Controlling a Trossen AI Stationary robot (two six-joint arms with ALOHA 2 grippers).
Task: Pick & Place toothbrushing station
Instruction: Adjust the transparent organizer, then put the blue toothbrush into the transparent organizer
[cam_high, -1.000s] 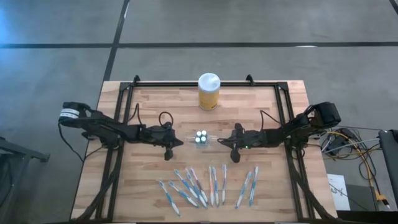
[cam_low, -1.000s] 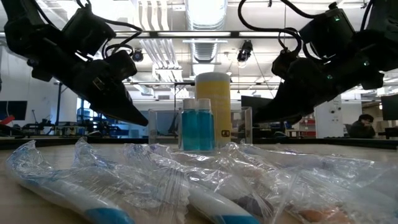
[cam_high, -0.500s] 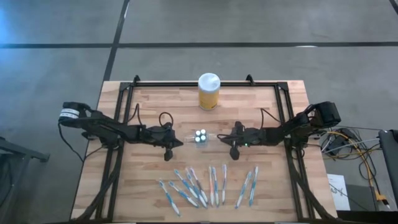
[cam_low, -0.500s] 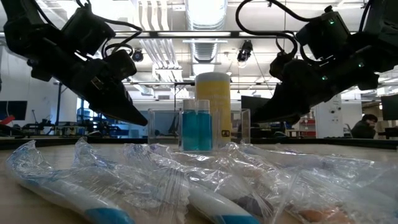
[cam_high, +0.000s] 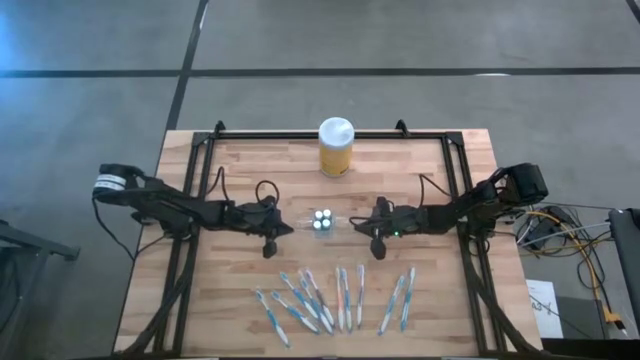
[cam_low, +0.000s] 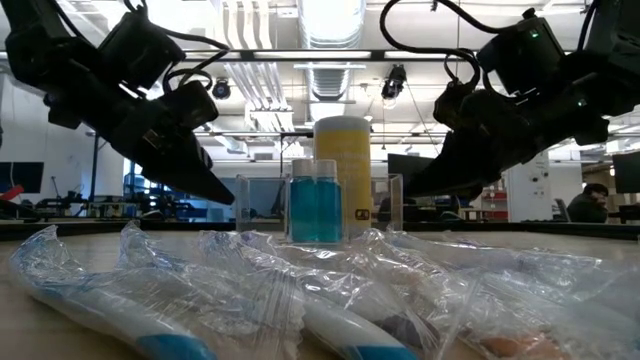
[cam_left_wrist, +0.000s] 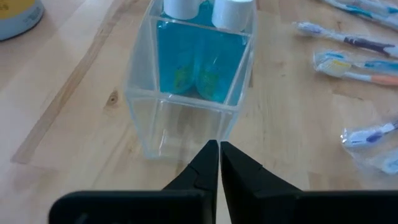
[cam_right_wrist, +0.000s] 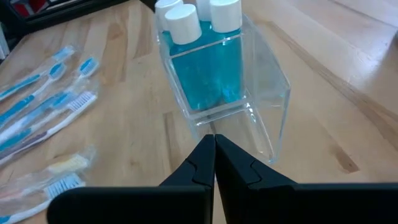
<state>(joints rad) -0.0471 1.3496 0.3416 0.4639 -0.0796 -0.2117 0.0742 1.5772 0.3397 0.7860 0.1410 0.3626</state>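
The clear holder (cam_high: 322, 221) stands mid-table with blue tubes under white caps (cam_left_wrist: 208, 7) in its middle part; its end compartments are empty. My left gripper (cam_left_wrist: 217, 147) comes from the table's left, its fingertips almost together at the holder's left end. My right gripper (cam_right_wrist: 214, 138) comes from the right, shut, with its tips at the holder's right end. The wrapped blue-and-white toothbrushes (cam_high: 338, 298) lie in a row nearer the table's near edge. My left gripper slants down from the table's left. Its tips meet the near corner of the holder's left end wall (cam_left_wrist: 214, 127). I cannot tell whether the wall lies between them. My right gripper slants down from the table's right. Its tips are at the near corner of the holder's right end wall (cam_right_wrist: 205, 124). I cannot tell whether they pinch it. The holder stands upright.
A yellow jar with a white lid (cam_high: 336, 147) stands behind the holder near the far edge. Crinkled clear wrappers (cam_low: 300, 280) of the toothbrushes fill the near side. A black frame (cam_high: 330, 135) runs round the table's edges.
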